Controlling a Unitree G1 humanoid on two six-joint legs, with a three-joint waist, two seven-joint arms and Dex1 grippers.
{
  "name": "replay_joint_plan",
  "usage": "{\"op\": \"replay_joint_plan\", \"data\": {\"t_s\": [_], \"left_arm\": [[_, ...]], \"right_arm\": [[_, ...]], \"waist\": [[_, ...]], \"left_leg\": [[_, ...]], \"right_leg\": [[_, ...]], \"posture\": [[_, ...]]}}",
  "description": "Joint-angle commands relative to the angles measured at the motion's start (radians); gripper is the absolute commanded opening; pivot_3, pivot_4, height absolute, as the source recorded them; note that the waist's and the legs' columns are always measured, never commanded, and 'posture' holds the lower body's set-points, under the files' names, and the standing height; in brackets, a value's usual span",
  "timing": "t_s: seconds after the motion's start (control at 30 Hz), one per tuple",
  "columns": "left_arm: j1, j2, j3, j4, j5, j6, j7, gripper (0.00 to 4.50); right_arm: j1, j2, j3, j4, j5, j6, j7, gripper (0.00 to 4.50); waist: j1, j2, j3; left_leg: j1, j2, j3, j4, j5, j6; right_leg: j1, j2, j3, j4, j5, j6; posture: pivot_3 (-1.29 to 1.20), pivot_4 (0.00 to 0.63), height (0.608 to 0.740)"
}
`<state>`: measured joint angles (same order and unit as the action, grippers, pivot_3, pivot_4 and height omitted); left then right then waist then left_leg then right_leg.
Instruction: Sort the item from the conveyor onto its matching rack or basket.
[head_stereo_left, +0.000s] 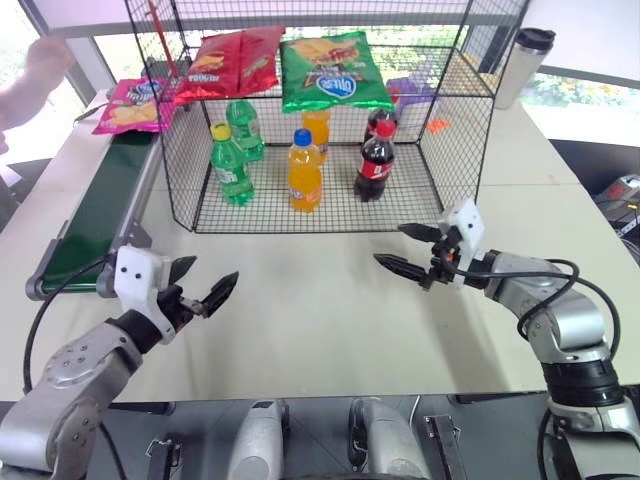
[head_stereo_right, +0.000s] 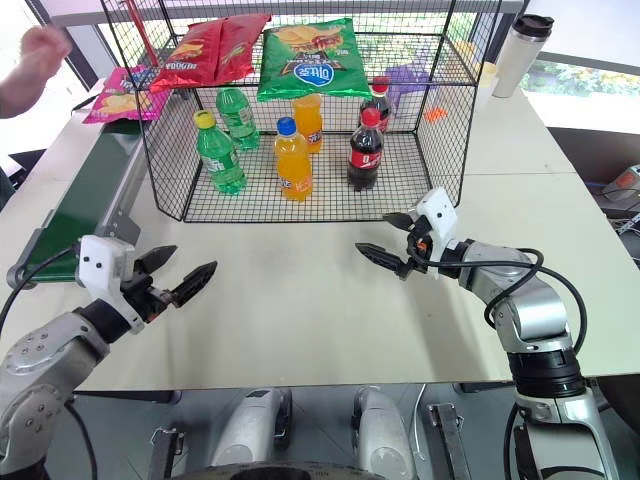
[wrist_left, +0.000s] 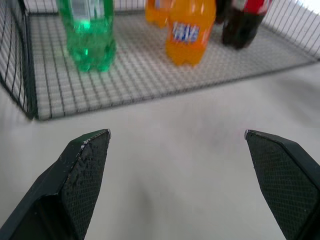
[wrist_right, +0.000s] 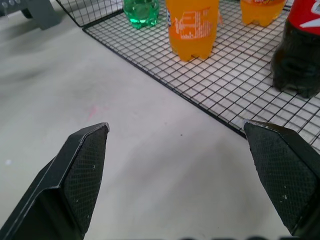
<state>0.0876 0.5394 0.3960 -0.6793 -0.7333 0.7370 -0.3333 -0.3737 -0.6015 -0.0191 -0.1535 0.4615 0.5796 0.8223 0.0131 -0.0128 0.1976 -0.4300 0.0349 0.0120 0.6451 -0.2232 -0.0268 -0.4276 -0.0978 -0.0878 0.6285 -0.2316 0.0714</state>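
step: pre-reach, nothing picked | pink crisp bag (head_stereo_left: 135, 104) lies at conveyor (head_stereo_left: 95, 215) far end beside cage (head_stereo_left: 455, 130) | our left hand (head_stereo_left: 203, 287) and right hand (head_stereo_left: 411, 248) released, empty | next: left reaches bag

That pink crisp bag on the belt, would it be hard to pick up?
Probably light: the pink crisp bag looks puffed and thin. Its glossy film may slip or crumple between fingers. Lying flat on the conveyor, it shouldn't roll.

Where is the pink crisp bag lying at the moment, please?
The pink crisp bag lies at the far end of the conveyor, on the robot's left, just outside the wire cage and beside the red bags on its upper shelf.
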Motion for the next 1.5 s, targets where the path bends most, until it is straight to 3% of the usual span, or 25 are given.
{"op": "replay_joint_plan", "data": {"t_s": [0.03, 0.1, 0.13, 0.23, 0.3, 0.5, 0.63, 0.9, 1.5], "left_arm": [[-0.064, 0.113, 0.181, -0.022, -0.037, 0.019, 0.026, 4.50], [-0.013, 0.278, 0.241, 0.007, 0.137, -0.022, -0.025, 4.50], [0.068, 0.390, 0.251, 0.046, 0.315, -0.100, -0.057, 4.50], [0.244, 0.570, 0.259, 0.167, 0.670, -0.306, -0.076, 4.50], [0.330, 0.624, 0.257, 0.265, 0.864, -0.433, -0.035, 4.50], [0.342, 0.621, 0.158, 0.380, 1.107, -0.612, 0.030, 4.50], [0.301, 0.582, 0.100, 0.436, 1.185, -0.684, 0.075, 4.50], [0.201, 0.514, 0.044, 0.477, 1.262, -0.721, 0.092, 4.50], [0.086, 0.470, -0.035, 0.564, 1.333, -0.732, 0.085, 4.50]], "right_arm": [[-0.079, 0.033, -0.045, -0.063, 0.123, 0.081, 0.008, 4.42], [-0.126, 0.054, -0.055, -0.089, 0.198, 0.139, 0.011, 4.42], [-0.158, 0.064, -0.050, -0.100, 0.229, 0.163, 0.014, 4.42], [-0.225, 0.077, -0.016, -0.115, 0.251, 0.194, 0.023, 4.42], [-0.271, 0.067, 0.064, -0.115, 0.178, 0.152, 0.051, 4.42], [-0.331, 0.062, 0.101, -0.099, 0.148, 0.123, 0.089, 4.42], [-0.332, 0.051, 0.101, -0.100, 0.137, 0.119, 0.100, 4.42], [-0.321, 0.041, 0.092, -0.119, 0.133, 0.129, 0.085, 4.42], [-0.290, 0.032, 0.078, -0.142, 0.134, 0.127, 0.036, 4.42]], "waist": [[-0.005, -0.002, 0.001], [-0.010, -0.001, 0.001], [-0.014, -0.001, 0.001], [-0.011, 0.002, 0.001], [-0.007, 0.003, 0.001], [0.001, 0.002, 0.001], [-0.002, 0.002, 0.001], [-0.003, 0.001, 0.001], [-0.003, 0.001, 0.001]], "left_leg": [[0.000, 0.000, 0.000, 0.000, 0.000, 0.000], [0.000, 0.002, 0.000, 0.000, 0.000, 0.000], [0.000, 0.002, 0.001, -0.001, 0.000, 0.000], [0.003, 0.001, 0.007, -0.008, 0.000, 0.000], [0.003, 0.002, 0.009, -0.011, 0.000, 0.000], [-0.003, 0.003, 0.012, -0.016, 0.000, -0.001], [-0.011, 0.003, 0.014, -0.014, 0.000, -0.001], [-0.011, 0.005, 0.014, -0.013, 0.000, -0.001], [-0.009, 0.006, 0.014, -0.006, 0.000, 0.000]], "right_leg": [[0.000, 0.000, 0.000, 0.001, 0.000, 0.000], [-0.001, 0.002, 0.000, 0.001, 0.001, -0.001], [-0.002, 0.002, 0.000, 0.001, 0.001, -0.001], [-0.004, 0.001, 0.003, -0.001, 0.003, -0.005], [-0.006, 0.001, 0.005, -0.003, 0.003, -0.005], [-0.014, 0.000, 0.005, -0.011, 0.004, -0.005], [-0.017, 0.000, 0.006, -0.012, 0.008, 0.001], [-0.018, 0.002, 0.005, -0.008, 0.009, 0.002], [-0.017, 0.002, 0.005, 0.002, 0.009, 0.002]], "posture": [[0.00, 0.150, 0.740], [0.00, 0.150, 0.740], [0.00, 0.150, 0.740], [0.00, 0.150, 0.740], [0.00, 0.150, 0.740], [0.00, 0.150, 0.740], [0.00, 0.150, 0.740], [0.00, 0.150, 0.740], [0.00, 0.150, 0.740]]}}
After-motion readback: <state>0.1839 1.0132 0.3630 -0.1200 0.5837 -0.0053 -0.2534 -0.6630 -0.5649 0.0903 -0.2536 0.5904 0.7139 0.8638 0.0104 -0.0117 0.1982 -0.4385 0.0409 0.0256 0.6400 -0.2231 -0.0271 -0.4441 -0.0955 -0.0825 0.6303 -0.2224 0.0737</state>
